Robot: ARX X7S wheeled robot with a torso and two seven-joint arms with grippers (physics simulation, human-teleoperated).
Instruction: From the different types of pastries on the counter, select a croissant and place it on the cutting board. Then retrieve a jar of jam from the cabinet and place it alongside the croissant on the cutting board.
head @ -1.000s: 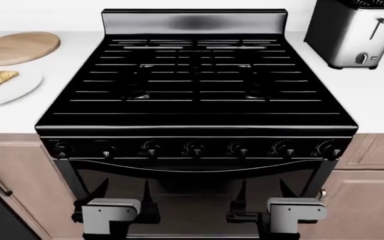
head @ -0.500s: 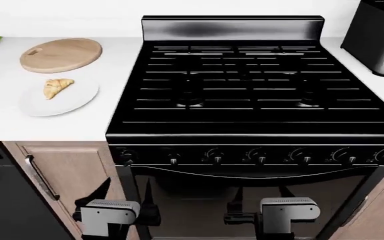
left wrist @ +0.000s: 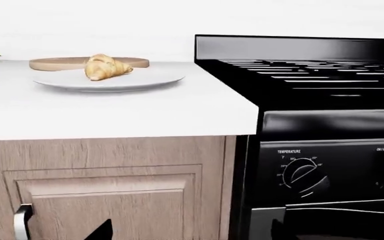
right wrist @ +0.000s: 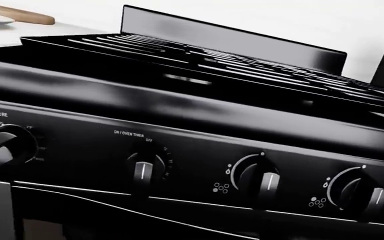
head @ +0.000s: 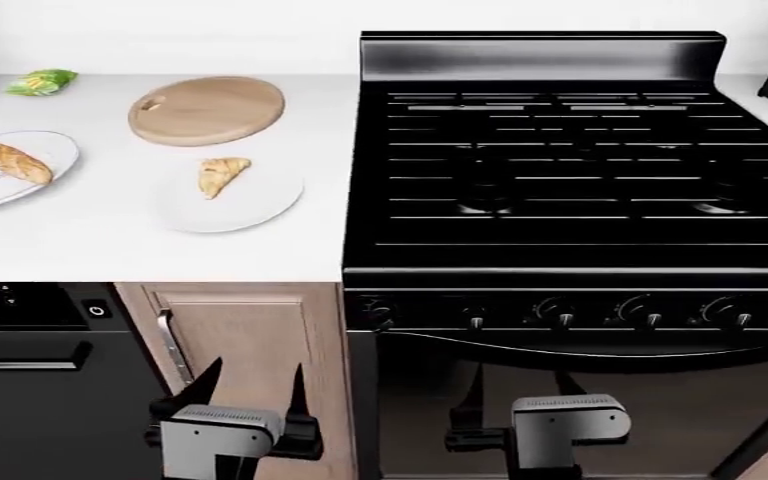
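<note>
The croissant (head: 223, 175) lies on a plain white plate (head: 267, 205) on the white counter (head: 117, 245), left of the stove. It also shows in the left wrist view (left wrist: 105, 66). The round cutting board (head: 207, 110) lies just behind that plate, bare. The baguette (head: 13, 160) lies on a blue-rimmed plate (head: 51, 150) at the far left. My left gripper (head: 253, 385) is open and empty, low in front of the cabinet door. My right gripper (head: 518, 392) is open and empty in front of the oven door. The jar of jam is out of view.
The black stove (head: 558, 150) fills the right side, with knobs (right wrist: 142, 170) along its front. A green-labelled item (head: 41, 82) lies at the back left. A wooden cabinet door (head: 257, 330) with a metal handle (head: 168, 345) sits below the counter, beside a built-in oven (head: 24, 390).
The head view has shifted left: the stove has slid to the right, and the baguette plate and green item have come into view. Both grippers hold the same open pose.
</note>
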